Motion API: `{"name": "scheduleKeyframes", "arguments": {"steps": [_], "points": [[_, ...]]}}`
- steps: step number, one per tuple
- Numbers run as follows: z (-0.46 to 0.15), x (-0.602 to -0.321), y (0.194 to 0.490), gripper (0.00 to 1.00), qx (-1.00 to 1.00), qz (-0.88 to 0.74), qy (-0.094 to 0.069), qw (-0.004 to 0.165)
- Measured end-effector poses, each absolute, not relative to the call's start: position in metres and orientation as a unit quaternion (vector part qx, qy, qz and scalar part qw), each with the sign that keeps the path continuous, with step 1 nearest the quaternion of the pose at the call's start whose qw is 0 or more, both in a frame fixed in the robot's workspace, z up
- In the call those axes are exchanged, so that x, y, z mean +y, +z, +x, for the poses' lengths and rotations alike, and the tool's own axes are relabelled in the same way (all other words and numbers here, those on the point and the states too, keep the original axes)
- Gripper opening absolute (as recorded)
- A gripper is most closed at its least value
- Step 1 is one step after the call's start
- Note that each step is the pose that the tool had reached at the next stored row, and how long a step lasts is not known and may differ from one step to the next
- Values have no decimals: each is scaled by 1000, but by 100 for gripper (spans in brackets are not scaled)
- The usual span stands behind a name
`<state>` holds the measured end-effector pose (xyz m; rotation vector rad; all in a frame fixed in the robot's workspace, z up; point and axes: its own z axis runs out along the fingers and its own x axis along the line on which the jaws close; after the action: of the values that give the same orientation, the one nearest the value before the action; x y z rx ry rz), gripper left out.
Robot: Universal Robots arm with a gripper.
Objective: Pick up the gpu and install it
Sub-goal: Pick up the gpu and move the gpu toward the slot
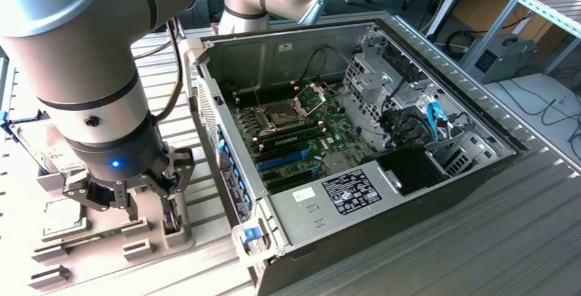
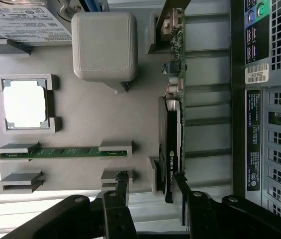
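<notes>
You are hanging the end effector over the grey parts holder, which is sitting on the bench just beside the open computer case, on the exterior view's left. Its fingers are standing spread wide and are gripping nothing.

The graphics card is standing on its long edge in the holder's slot, black face to one side and green board to the other. In the wrist view one finger is sitting close against the near end of the card, while the other is standing well off on the far side. So the card is not centred between them.

Here is what I judge you are risking:

- **Off-centre squeeze.** Closing from here, the near finger is likely meeting the card first and pushing it sideways in its slot, so it tilts or jams against the holder's posts.
- **Finger landing on the card.** With so little room on that side, a straight descent may be driving a fingertip onto the top edge rather than past it.
- **Grip near one end.** A pinch this far from the middle may be letting the card swing as it leaves the slot.
- **Crowded neighbours.** The memory stick, the processor chip and the hard drive are sharing the same holder, and the case wall is standing just beside the card. A wide sweep may be knocking any of them.
</notes>
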<state>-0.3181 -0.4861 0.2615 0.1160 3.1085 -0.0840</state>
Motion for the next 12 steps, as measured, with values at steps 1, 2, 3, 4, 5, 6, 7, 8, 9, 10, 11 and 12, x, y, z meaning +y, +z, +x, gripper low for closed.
{"name": "scheduleKeyframes", "arguments": {"steps": [1, 2, 3, 4, 5, 6, 7, 8, 9, 10, 11, 12], "points": [[-318, -485, 261, 48, 999, 37, -27, 15], [-318, -484, 261, 48, 999, 37, -27, 15], [-318, -483, 261, 48, 999, 37, -28, 15], [-317, -482, 261, 48, 999, 37, -28, 15], [-317, -481, 261, 48, 999, 37, -28, 15], [-317, -481, 260, 48, 999, 37, -29, 15], [-317, -481, 261, 48, 999, 37, -30, 15], [-317, -480, 262, 48, 999, 37, -32, 15], [-317, -480, 263, 48, 999, 37, -33, 15], [-316, -479, 264, 48, 999, 37, -35, 15], [-316, -478, 265, 48, 999, 37, -37, 15], [-315, -476, 265, 48, 998, 37, -38, 15]]}}
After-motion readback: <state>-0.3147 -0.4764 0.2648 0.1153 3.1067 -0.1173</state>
